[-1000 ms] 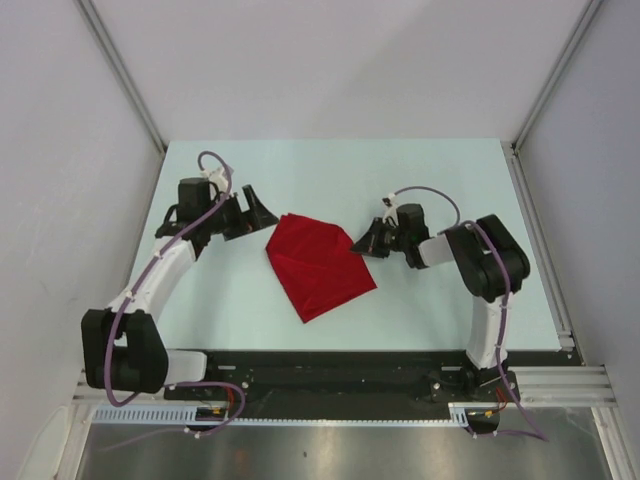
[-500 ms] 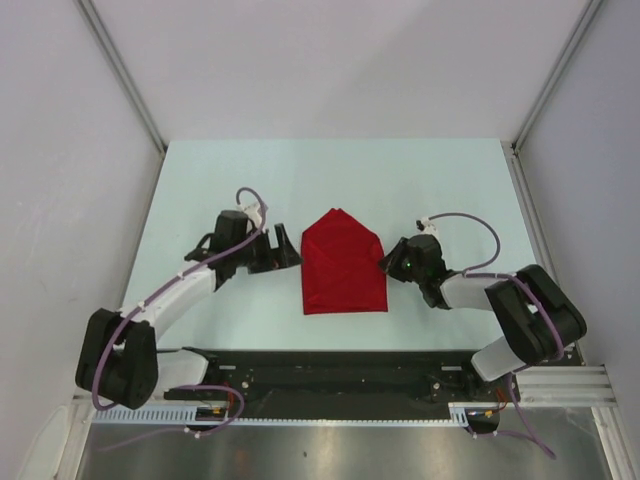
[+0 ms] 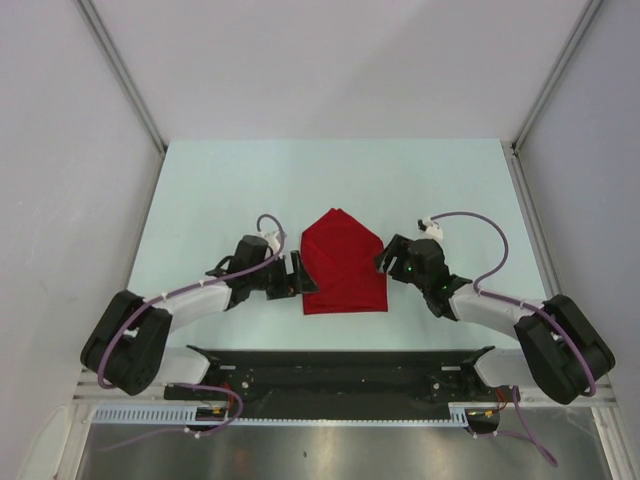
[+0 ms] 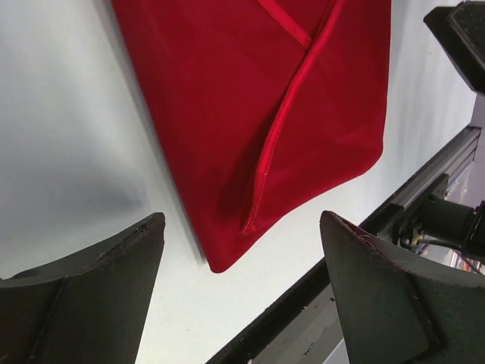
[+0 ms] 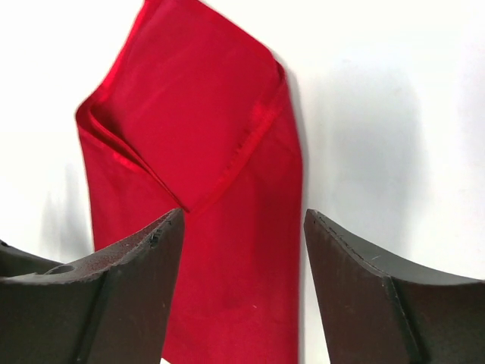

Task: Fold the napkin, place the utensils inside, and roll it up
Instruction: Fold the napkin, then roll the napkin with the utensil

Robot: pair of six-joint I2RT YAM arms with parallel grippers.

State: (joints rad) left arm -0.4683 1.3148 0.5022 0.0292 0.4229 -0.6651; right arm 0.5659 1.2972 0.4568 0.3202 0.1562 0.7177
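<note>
Left claw (image 3: 298,276) and right claw (image 3: 384,262) gape beside my folded bright red cloth napkin (image 3: 343,265) (utensil unseen); filling, rolling remain.

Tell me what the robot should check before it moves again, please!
1. Napkin folded and lying flat on the table: ok.
2. Left gripper open, holding nothing: ok.
3. Right gripper open, holding nothing: ok.
4. One gripper at each side edge of the cloth: ok.
5. Utensil in sight, ready to go inside: not ok, none shows in any view.
</note>
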